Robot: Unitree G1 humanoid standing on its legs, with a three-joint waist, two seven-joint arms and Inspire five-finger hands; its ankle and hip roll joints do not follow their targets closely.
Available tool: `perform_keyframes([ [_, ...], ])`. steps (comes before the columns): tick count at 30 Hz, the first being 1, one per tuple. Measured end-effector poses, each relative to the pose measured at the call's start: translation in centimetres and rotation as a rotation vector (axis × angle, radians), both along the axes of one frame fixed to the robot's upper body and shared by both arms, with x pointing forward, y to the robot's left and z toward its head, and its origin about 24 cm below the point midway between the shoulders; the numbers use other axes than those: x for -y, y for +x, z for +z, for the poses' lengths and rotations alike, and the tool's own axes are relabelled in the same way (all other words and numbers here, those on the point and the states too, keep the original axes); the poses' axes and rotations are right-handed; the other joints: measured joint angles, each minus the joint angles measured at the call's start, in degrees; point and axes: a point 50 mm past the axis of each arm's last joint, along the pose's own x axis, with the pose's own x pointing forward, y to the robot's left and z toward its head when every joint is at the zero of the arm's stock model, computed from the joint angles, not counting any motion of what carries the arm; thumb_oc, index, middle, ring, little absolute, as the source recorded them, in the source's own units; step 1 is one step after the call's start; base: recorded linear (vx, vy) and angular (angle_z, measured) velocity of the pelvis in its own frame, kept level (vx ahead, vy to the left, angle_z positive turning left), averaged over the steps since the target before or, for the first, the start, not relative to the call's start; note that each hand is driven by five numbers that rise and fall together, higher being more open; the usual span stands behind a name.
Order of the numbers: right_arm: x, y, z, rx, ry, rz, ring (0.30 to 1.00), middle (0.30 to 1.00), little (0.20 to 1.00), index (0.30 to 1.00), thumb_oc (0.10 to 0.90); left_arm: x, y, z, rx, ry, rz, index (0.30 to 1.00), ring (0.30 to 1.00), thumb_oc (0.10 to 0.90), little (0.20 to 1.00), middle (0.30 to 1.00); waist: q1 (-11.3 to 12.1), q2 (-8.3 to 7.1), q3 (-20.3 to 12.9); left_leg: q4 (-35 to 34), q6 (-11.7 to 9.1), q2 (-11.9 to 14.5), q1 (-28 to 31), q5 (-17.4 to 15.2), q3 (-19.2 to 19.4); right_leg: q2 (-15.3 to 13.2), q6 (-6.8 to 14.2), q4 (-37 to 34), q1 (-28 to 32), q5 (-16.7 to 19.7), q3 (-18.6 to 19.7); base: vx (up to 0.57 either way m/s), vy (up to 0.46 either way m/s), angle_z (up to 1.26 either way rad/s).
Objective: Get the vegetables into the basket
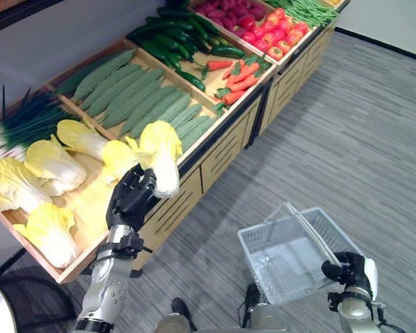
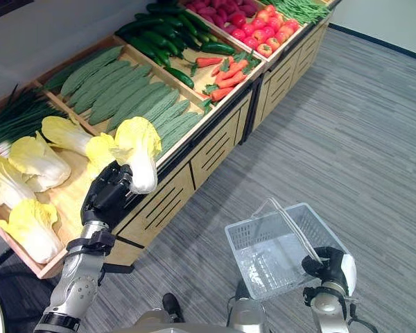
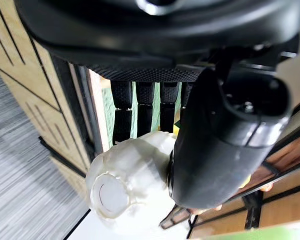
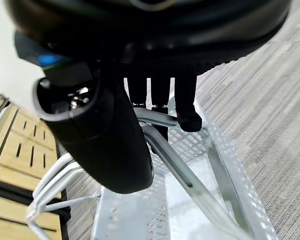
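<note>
Right hand (image 1: 353, 272) grips the handles of the clear basket (image 1: 281, 260) over the floor, while the left hand (image 1: 130, 198) clasps a cabbage (image 1: 162, 154) above the display shelf's (image 1: 215, 156) front edge.

Inventory by count:

- Napa cabbages: six in total. One cabbage (image 1: 161, 154) is gripped by the left hand (image 1: 130, 198); five lie in the nearest tray (image 1: 90, 201).
- Baskets: one white mesh basket (image 1: 291, 253), its handle held in the right hand (image 1: 351, 270).
- Robot hands: two.
- Ridged green gourds (image 1: 135, 97), dark cucumbers (image 1: 177, 38), carrots (image 1: 239, 80), tomatoes (image 1: 281, 35), scallions (image 1: 24, 121): piled and overlapping; exact counts cannot be told.
</note>
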Motion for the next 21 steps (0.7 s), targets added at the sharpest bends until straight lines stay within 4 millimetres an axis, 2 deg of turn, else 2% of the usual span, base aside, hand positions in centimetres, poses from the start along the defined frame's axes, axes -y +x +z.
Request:
perform_keyframes([
  [3, 0.1, -0.3, 0.1, 0.001, -0.01, -0.006, 0.3, 0.3, 0.3, 0.3, 0.4, 1.0, 0.2, -0.1, -0.002, -0.009, -0.035, 0.3, 0.3, 0.4, 0.3, 0.3, -0.51, 0.73, -0.29, 2.17, -0.1, 0.72, -1.5, 0.17, -0.34, 0.49, -0.29, 0.03, -0.88, 0.12, 0.3, -0.05, -0.226, -0.13],
  [4, 0.2, -0.5, 0.0, -0.002, -0.013, -0.014, 0.3, 0.3, 0.3, 0.3, 0.4, 1.6, 0.1, -0.4, -0.016, -0.011, -0.062, 0.3, 0.3, 0.4, 0.3, 0.3, -0.27, 0.72, -0.26, 4.97, -0.12, 1.39, -2.24, 0.19, -0.85, 0.41, -0.44, -0.5, -0.71, 0.09, 0.99, 0.02, -0.118, -0.31],
  [5, 0.2, -0.5, 0.0, -0.002, -0.014, -0.016, 0.3, 0.3, 0.3, 0.3, 0.4, 1.8, 0.1, -0.5, -0.021, -0.011, -0.072, 0.3, 0.3, 0.4, 0.3, 0.3, -0.05, 0.51, -0.13, 7.42, -0.21, 1.15, -2.67, 0.24, -3.76, 0.65, -1.23, -0.4, -0.67, -0.28, 2.51, 0.05, -0.07, -1.02],
  [6, 0.5, 0.1, 0.5, 0.013, -0.042, -0.001, 0.3, 0.3, 0.3, 0.3, 0.4, 1.9, -0.2, -0.8, -0.037, -0.012, -0.076, 0.3, 0.3, 0.4, 0.3, 0.3, 1.91, -0.85, 0.52, 12.83, -1.44, 0.48, -4.52, -0.1, -15.5, -0.46, -3.49, -1.25, 0.0, 1.01, 7.05, 0.07, 0.021, -1.04],
  [7, 1.0, 0.4, 1.0, 0.026, -0.065, -0.001, 0.3, 0.3, 0.3, 0.3, 0.4, 2.0, -0.2, -0.8, -0.036, -0.013, -0.086, 0.3, 0.3, 0.4, 0.3, 0.3, 1.41, -0.49, 0.37, 9.31, -3.93, -0.45, -4.07, -1.7, -19.29, -0.69, -3.67, -2.81, 0.43, 2.19, 7.75, 0.09, 0.022, -1.07],
  [8, 1.3, 0.7, 1.3, 0.033, -0.08, -0.004, 0.3, 0.3, 0.3, 0.3, 0.4, 2.3, -0.1, -0.6, -0.024, -0.009, -0.099, 0.3, 0.3, 0.4, 0.3, 0.3, 1.04, -0.22, 0.4, 4.59, -4.65, -0.77, -3.85, -2.04, -22.79, -0.73, -2.69, -3.42, 0.17, 2.73, 9.46, 0.09, 0.032, -0.54],
  [9, 1.4, 1.0, 1.4, 0.037, -0.085, -0.003, 0.3, 0.3, 0.3, 0.3, 0.4, 2.4, 0.0, -0.2, -0.004, 0.004, -0.108, 0.3, 0.3, 0.4, 0.3, 0.3, 1.68, -0.25, 0.42, -0.25, -4.65, -1.94, -4.16, -1.98, -30.27, -0.36, -2.73, -3.94, -0.81, 2.72, 11.11, 0.05, 0.039, -0.74],
  [10, 1.5, 1.6, 1.6, 0.047, -0.089, -0.006, 0.3, 0.3, 0.3, 0.3, 0.4, 2.6, 0.1, 0.2, 0.019, 0.005, -0.121, 0.3, 0.3, 0.4, 0.3, 0.3, 2.3, -0.41, 0.68, -2.2, -4.51, -2.21, -5.74, -1.87, -34.83, 0.1, -2.71, -4.14, -2.1, 2.72, 12.88, 0.06, 0.079, -0.7],
  [12, 1.7, 1.9, 1.9, 0.057, -0.102, -0.01, 0.3, 0.3, 0.3, 0.3, 0.4, 2.8, 0.3, 0.3, 0.022, 0.004, -0.131, 0.3, 0.3, 0.4, 0.3, 0.3, 1.71, -0.3, 0.82, -1.97, -4.65, -2.58, -8.48, -1.53, -34.78, 0.25, -2.16, -4.21, -2.85, 3.08, 13.53, 0.08, 0.135, -0.53],
  [13, 1.8, 1.9, 2.0, 0.057, -0.11, -0.011, 0.3, 0.3, 0.3, 0.3, 0.4, 2.8, 0.2, 0.2, 0.016, 0.001, -0.129, 0.3, 0.3, 0.4, 0.3, 0.3, 1.65, 0.06, 0.78, -1.44, -3.75, -2.54, -8.53, -1.99, -34.06, 0.65, -1.71, -4.22, -2.71, 3.27, 14.54, 0.14, 0.293, -0.86],
  [14, 1.7, 1.7, 1.8, 0.05, -0.115, -0.009, 0.3, 0.3, 0.3, 0.3, 0.4, 2.6, 0.2, 0.2, 0.015, 0.007, -0.124, 0.3, 0.3, 0.4, 0.3, 0.3, 1.54, 0.33, 1.12, -0.31, -2.03, -2.78, -7.79, -0.13, -30.85, 0.29, -0.59, -4.23, -2.1, 3.21, 15.57, 0.15, 0.341, -0.88],
  [17, 1.3, 0.8, 1.2, 0.029, -0.097, -0.015, 0.3, 0.3, 0.3, 0.3, 0.4, 2.2, 0.2, 0.3, 0.014, 0.024, -0.125, 0.3, 0.3, 0.4, 0.3, 0.3, 0.48, -2.63, 1.97, -1.74, 1.12, -7.68, -5.34, 0.91, -27.65, -4.83, 2.08, -3.77, -1.64, 4.01, 15.82, 0.09, 0.291, -0.43],
  [18, 1.2, 0.6, 1.0, 0.022, -0.091, -0.017, 0.3, 0.3, 0.3, 0.3, 0.4, 2.2, 0.2, 0.3, 0.013, 0.026, -0.125, 0.3, 0.3, 0.4, 0.3, 0.3, 0.31, -2.84, 2.06, -1.75, 2.48, -8.7, -4.82, 1.03, -27.02, -6.21, 3.51, -3.27, -1.6, 4.44, 16.02, 0.04, 0.243, -0.23],
  [19, 0.9, 0.3, 0.7, 0.009, -0.081, -0.016, 0.3, 0.3, 0.3, 0.3, 0.4, 2.1, 0.1, 0.3, 0.012, 0.033, -0.126, 0.3, 0.3, 0.4, 0.3, 0.3, 0.44, -2.92, 2.06, -1.7, 2.68, -9.62, -4.21, 0.71, -26.06, -6.96, 4.01, -3.06, -1.65, 4.77, 15.3, 0.03, 0.326, -0.49],
  [21, 0.6, 1.0, 1.0, 0.035, -0.079, -0.006, 0.3, 0.3, 0.3, 0.3, 0.4, 1.7, 0.2, 0.4, 0.012, 0.052, -0.125, 0.3, 0.3, 0.4, 0.3, 0.3, 0.97, -3.08, 2.08, -1.7, 3.8, -10.97, -2.82, -0.31, -21.76, -7.95, 6.33, -1.65, -3.65, 7.53, 18.18, -0.03, 0.276, -0.78],
])
